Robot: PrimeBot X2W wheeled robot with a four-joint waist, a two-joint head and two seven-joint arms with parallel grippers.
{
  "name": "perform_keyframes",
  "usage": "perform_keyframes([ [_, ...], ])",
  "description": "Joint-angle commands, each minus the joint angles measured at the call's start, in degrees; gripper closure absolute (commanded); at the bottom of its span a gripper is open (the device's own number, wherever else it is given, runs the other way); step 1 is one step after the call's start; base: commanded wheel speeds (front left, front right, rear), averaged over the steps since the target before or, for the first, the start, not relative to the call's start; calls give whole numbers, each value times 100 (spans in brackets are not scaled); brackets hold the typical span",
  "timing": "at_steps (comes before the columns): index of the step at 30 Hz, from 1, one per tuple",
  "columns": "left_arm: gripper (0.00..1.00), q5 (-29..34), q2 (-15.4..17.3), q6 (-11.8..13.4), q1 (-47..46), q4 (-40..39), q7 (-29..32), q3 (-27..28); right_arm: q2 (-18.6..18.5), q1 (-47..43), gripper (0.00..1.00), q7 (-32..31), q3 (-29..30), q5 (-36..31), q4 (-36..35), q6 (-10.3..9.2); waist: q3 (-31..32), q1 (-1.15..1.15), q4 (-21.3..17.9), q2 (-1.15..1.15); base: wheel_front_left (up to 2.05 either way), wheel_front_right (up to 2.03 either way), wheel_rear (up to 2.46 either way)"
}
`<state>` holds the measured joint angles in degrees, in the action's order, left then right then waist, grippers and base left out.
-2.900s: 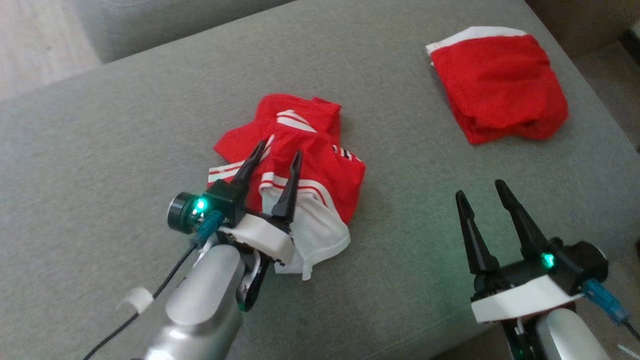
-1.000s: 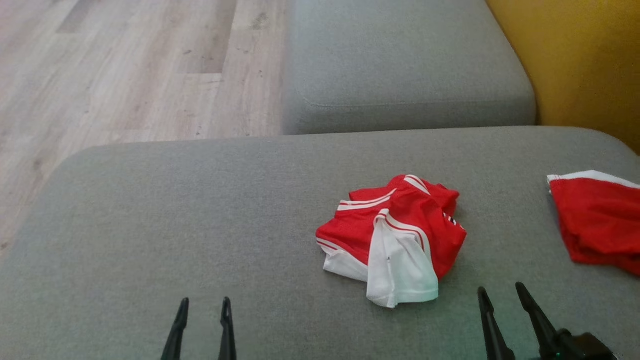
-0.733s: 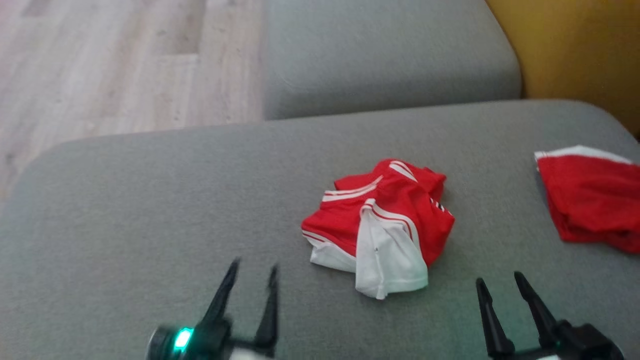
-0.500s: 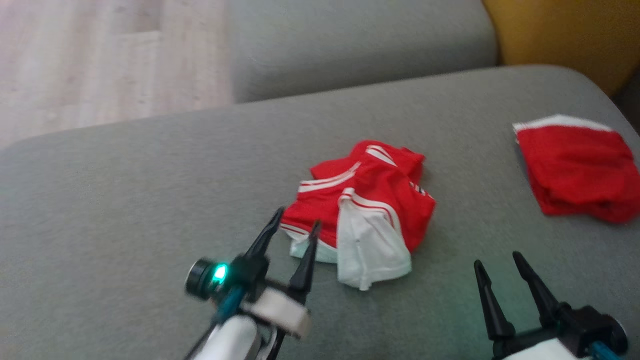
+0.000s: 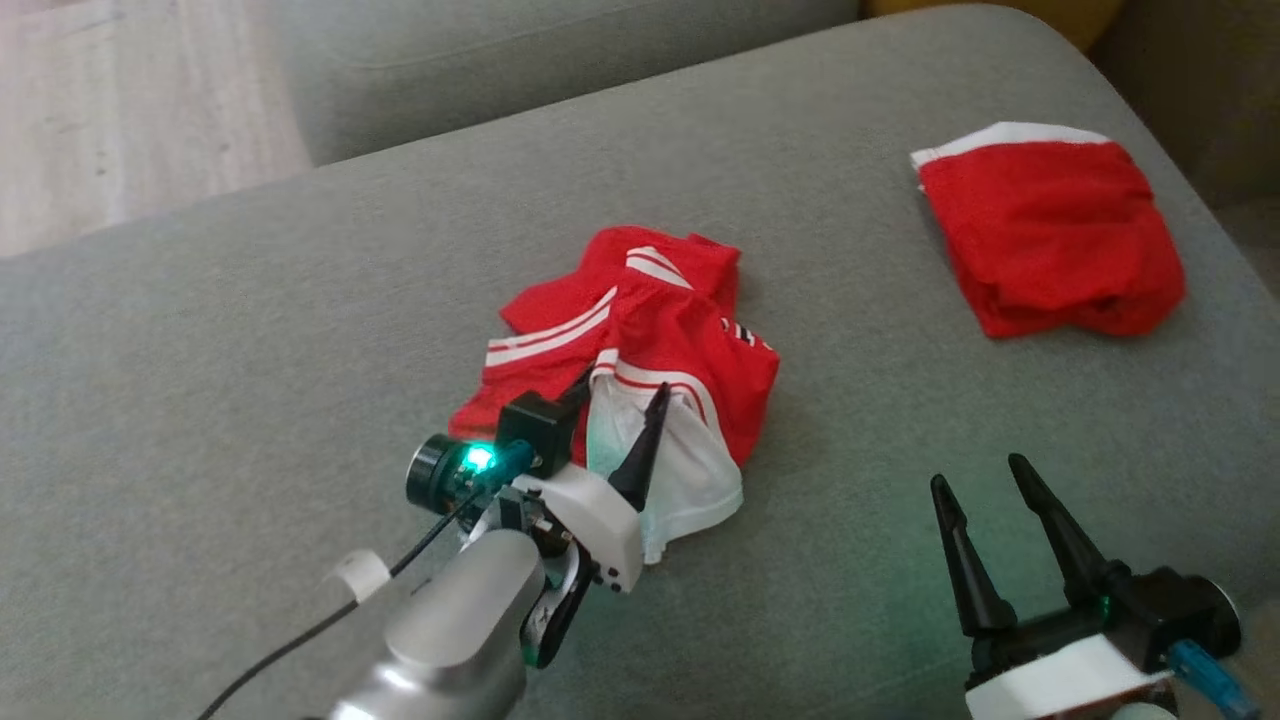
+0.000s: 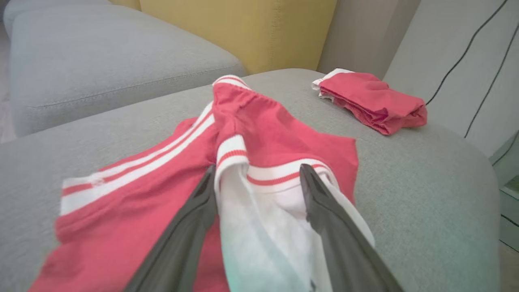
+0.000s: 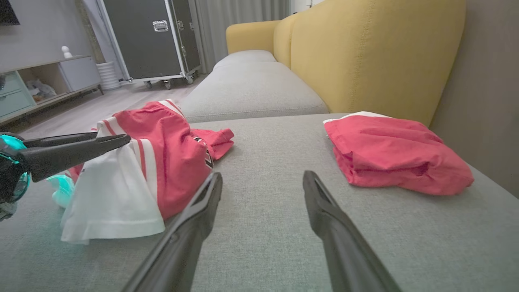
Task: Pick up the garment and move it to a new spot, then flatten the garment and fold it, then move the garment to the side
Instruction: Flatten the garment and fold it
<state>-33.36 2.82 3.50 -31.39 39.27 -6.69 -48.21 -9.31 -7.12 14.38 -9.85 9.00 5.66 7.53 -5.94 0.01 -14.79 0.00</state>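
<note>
On the grey fabric sofa cushion (image 5: 230, 330), the crumpled red garment with white stripes (image 5: 650, 330) lies mid-seat. The left gripper (image 5: 620, 392) stands at its near edge, fingers (image 6: 187, 227) spread wide, the white panel (image 6: 259, 227) bunched between them, unclamped. The right gripper (image 5: 977, 470), likewise spread, hovers over bare cushion well apart. A folded red cloth (image 5: 1050, 230) lies at the far right.
</note>
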Motion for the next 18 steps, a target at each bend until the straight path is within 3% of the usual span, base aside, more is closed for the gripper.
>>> perform_keyframes([
  [1,0,-75,6,-21,-388,-95,-101,38,-56,275,0,62,-118,24,-154,-4,-33,-1,-116,0,0,0,0],
  [2,29,-112,6,-14,-454,-72,-189,-28,-45,282,0,62,-127,25,-145,-4,-26,-1,-156,0,0,0,0],
  [3,29,-112,6,-14,-454,-72,-189,-28,-45,282,0,62,-127,25,-145,-4,-26,-1,-156,0,0,0,0],
  [4,74,-145,6,-10,-513,-46,-257,-99,-37,286,0,62,-138,23,-135,-4,-14,-1,-190,0,0,0,0],
  [5,100,-173,6,-9,-571,-27,-321,-173,-25,286,0,62,-139,23,-125,-4,2,-1,-224,0,0,0,0],
  [13,100,-635,6,-171,-1233,-216,-593,-601,78,259,0,62,-173,3,-69,-4,232,-1,-514,0,0,0,0],
  [18,100,-999,6,-331,-2274,-508,-758,-397,128,171,0,62,-217,-19,-36,-4,440,-1,-563,0,0,0,0],
])
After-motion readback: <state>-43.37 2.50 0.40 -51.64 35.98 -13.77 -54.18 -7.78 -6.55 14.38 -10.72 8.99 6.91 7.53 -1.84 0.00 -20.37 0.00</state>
